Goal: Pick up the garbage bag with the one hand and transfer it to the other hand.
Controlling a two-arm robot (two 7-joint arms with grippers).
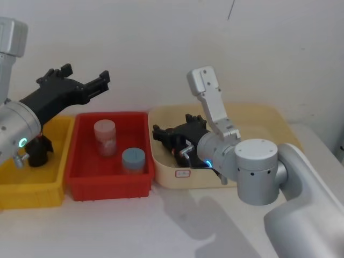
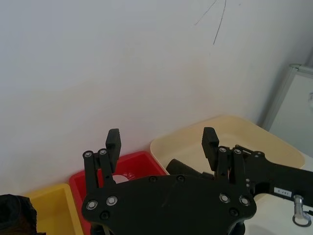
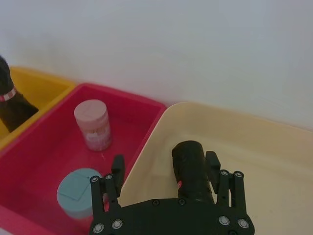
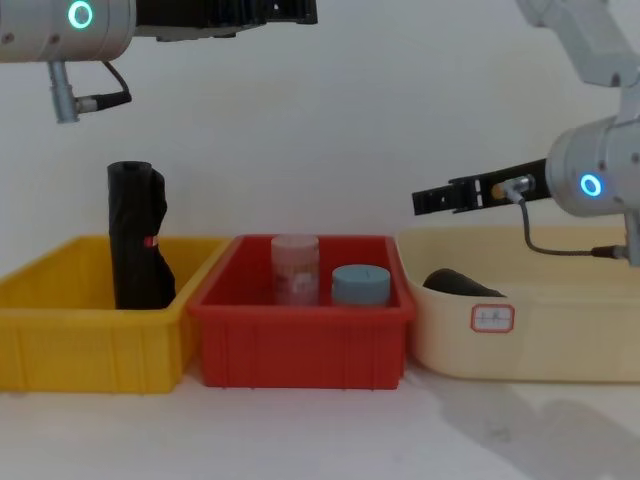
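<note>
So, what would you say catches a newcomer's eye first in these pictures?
Probably the row of a yellow bin, a red bin and a cream bin. A tall black roll stands in the yellow bin, with the open left gripper high above the bins. The open right gripper hovers over a second black roll lying in the cream bin.
</note>
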